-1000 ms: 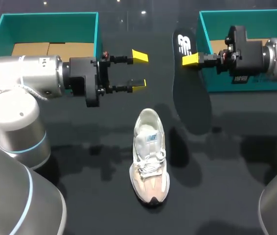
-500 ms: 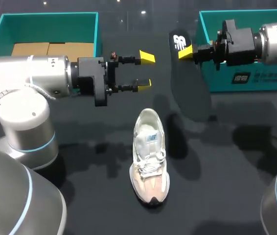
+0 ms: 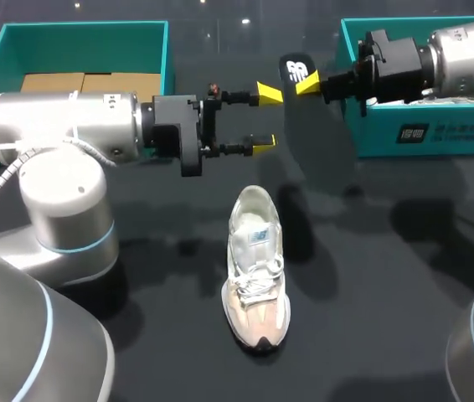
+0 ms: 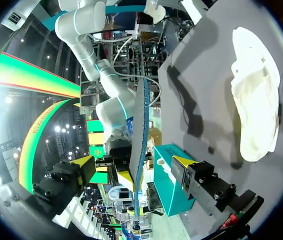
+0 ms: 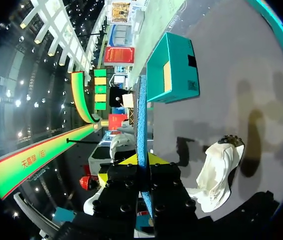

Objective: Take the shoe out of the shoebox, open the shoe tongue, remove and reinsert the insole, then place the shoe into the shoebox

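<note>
- Done: shoe [image 3: 255, 268] out, resting on the worktop [image 3: 162, 335]; insole [image 3: 316, 134] removed.
- Our right pincer [image 3: 304, 81] clamps the insole; our left pincer [image 3: 265, 118] gapes beside it.
- Left: reinsert insole, box shoe.

- A white and beige lace-up sneaker [image 3: 255, 266] lay mid-table, with dark tabletop [image 3: 371, 335] showing all around it.
- Beyond it, a long black insole [image 3: 316, 138] hung from the closed right gripper [image 3: 304, 82], just beside the spread left gripper [image 3: 266, 119].
- A teal open-topped box [image 3: 78, 38] walled the far left; a second teal box [image 3: 421, 138] walled the far right.
</note>
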You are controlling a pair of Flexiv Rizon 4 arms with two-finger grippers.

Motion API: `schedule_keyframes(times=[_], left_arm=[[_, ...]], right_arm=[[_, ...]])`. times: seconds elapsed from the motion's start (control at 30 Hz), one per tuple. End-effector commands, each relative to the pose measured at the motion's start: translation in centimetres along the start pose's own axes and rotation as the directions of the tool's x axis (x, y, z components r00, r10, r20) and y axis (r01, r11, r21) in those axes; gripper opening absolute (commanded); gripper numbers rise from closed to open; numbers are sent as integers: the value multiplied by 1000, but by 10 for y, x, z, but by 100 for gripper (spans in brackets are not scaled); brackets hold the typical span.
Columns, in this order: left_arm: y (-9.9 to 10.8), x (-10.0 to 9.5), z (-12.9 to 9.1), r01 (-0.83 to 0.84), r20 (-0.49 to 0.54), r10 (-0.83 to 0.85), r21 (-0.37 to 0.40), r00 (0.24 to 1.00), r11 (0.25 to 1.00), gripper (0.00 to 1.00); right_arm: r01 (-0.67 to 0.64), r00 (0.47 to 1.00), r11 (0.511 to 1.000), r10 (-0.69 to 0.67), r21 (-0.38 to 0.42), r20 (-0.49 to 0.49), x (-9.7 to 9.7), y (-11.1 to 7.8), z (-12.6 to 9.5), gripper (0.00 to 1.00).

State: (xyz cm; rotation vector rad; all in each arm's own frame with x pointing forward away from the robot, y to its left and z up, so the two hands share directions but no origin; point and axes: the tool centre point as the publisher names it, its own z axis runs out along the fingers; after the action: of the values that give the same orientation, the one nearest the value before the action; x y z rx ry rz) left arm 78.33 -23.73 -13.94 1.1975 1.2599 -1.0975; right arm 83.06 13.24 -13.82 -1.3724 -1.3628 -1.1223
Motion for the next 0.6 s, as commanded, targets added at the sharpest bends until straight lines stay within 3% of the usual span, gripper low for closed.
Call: schedule_keyframes(times=[0.03, 0.13, 0.17, 0.33, 0.6], left_arm=[[15, 3, 26, 3, 3, -3, 10, 1000, 1000, 80], [19, 4, 30, 11, 4, -11, 11, 1000, 1000, 63], [20, 5, 32, 12, 4, -12, 11, 1000, 1000, 49], [24, 7, 38, 6, -1, -6, -6, 1000, 1000, 47], [27, 10, 42, 11, -3, -11, -21, 1000, 1000, 32]], right_arm=[[-12, 1000, 1000, 11, -2, -22, -7, 12, 14, 0], [-27, 999, 999, 26, -19, -28, -7, 15, 16, 0], [-34, 999, 999, 33, -26, -28, -8, 15, 17, 0], [-55, 998, 997, 53, -47, -37, -10, 17, 17, 0], [-55, 998, 997, 53, -47, -37, -10, 17, 17, 0]])
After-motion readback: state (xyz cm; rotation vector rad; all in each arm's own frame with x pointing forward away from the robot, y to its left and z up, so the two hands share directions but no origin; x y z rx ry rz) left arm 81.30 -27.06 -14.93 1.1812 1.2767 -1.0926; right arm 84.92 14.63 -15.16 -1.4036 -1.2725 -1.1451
